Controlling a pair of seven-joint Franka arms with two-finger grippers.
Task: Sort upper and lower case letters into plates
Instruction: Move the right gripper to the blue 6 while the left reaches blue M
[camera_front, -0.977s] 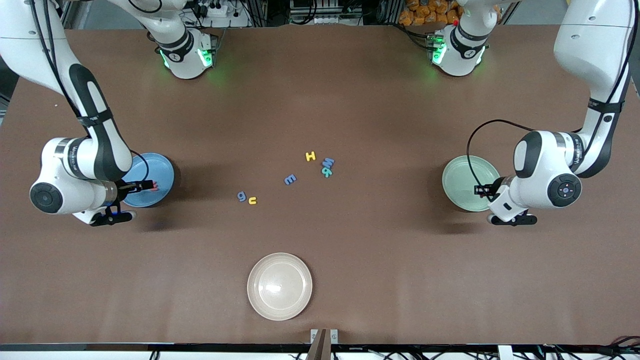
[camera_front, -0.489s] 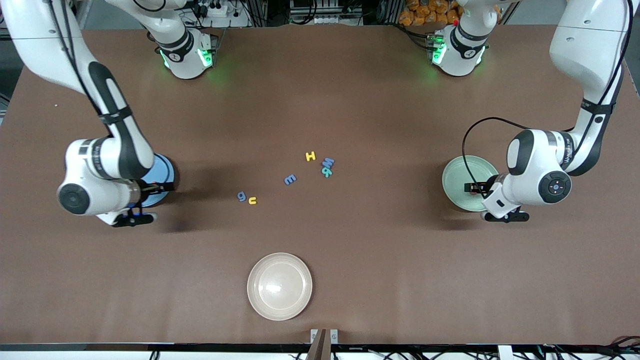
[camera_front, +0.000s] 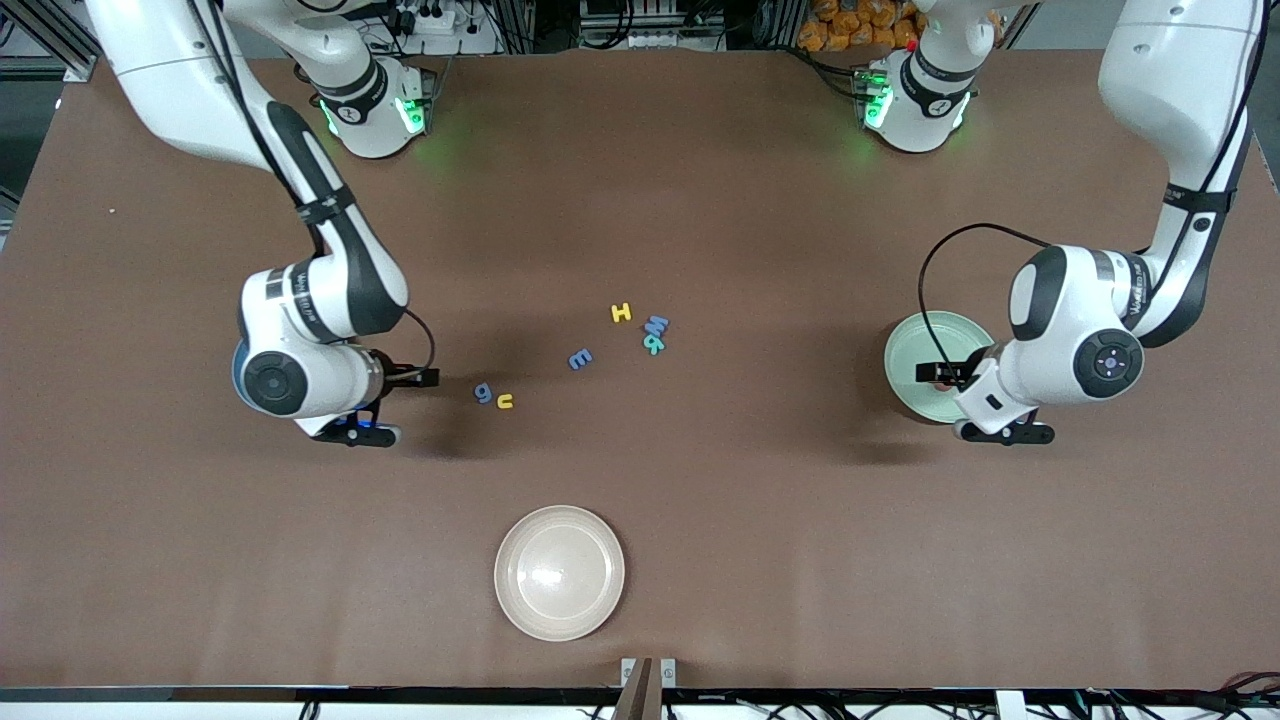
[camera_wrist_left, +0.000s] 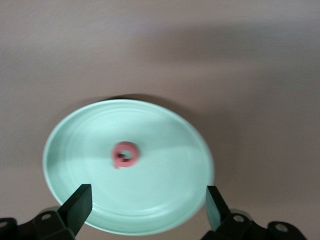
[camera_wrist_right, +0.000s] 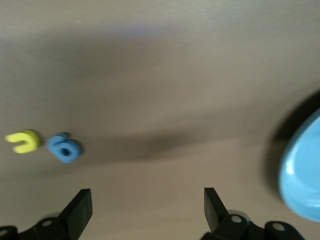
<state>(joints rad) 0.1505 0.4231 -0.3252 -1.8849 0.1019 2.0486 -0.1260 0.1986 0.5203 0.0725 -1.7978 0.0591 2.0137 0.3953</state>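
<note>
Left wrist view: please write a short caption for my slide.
Open left pincer over the mint green plate, with one red-pink letter lying in it.

My right gripper (camera_front: 428, 378) hangs over bare table near blue g (camera_front: 483, 393) and yellow u (camera_front: 505, 402). My left gripper (camera_front: 930, 374) is over the mint plate (camera_front: 908, 350). Yellow H (camera_front: 621, 312) lies mid-table; cream plate (camera_front: 559, 572) nearest the camera.
</note>
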